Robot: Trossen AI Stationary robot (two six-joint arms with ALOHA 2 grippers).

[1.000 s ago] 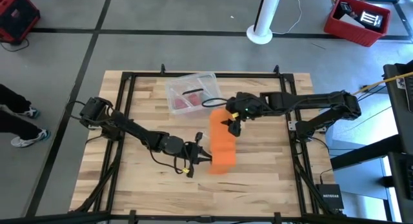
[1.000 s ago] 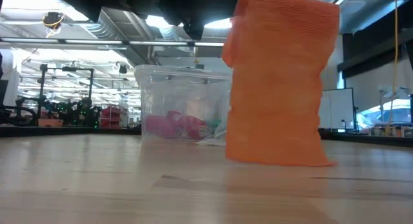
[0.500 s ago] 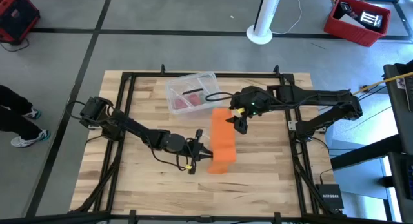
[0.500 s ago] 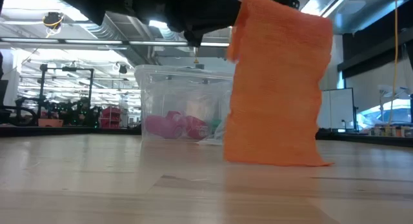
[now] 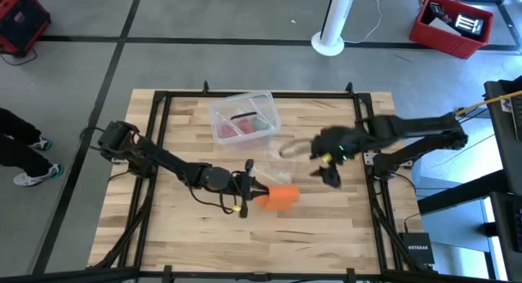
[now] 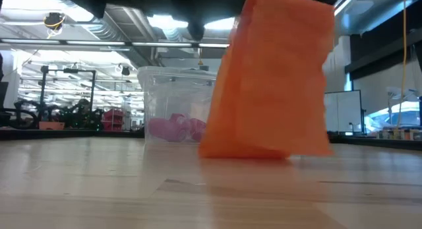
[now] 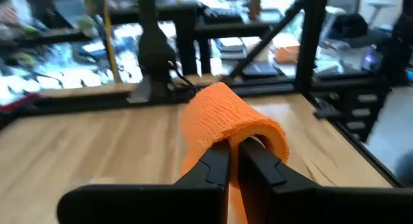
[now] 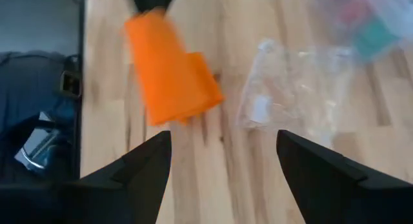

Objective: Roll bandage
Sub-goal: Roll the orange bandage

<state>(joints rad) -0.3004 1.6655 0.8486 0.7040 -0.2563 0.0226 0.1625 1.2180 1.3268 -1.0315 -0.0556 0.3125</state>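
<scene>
The orange bandage [image 5: 281, 198] hangs folded from my left gripper near the table's middle. It also fills the low view as the bandage [image 6: 273, 77], its lower edge just above the wood. My left gripper [image 5: 254, 190] reaches in level from the table's left and is shut on it. My right gripper [image 5: 330, 175] hovers open to the right of the bandage [image 8: 169, 75], above the table, with nothing between its fingers. My left gripper pinches the bandage between its two fingers, which come level from the table's left. The band [image 7: 222, 117] arches over the fingertips [image 7: 216, 166] in a loop and hangs down on either side. Its lower part hangs just above the table; the layers held cannot be counted.
A crumpled clear plastic wrapper [image 5: 289, 148] lies just beyond the bandage, also seen as the wrapper [image 8: 290, 88]. A clear plastic box [image 5: 243, 118] with red and green contents stands at the far middle. A black frame [image 5: 155, 152] borders the tabletop.
My right gripper has drawn away from the bandage toward the table's right edge and has risen. The bandage, which stretched as a long strip from my left gripper toward the far edge, now hangs folded from my left gripper, which has kept its hold.
</scene>
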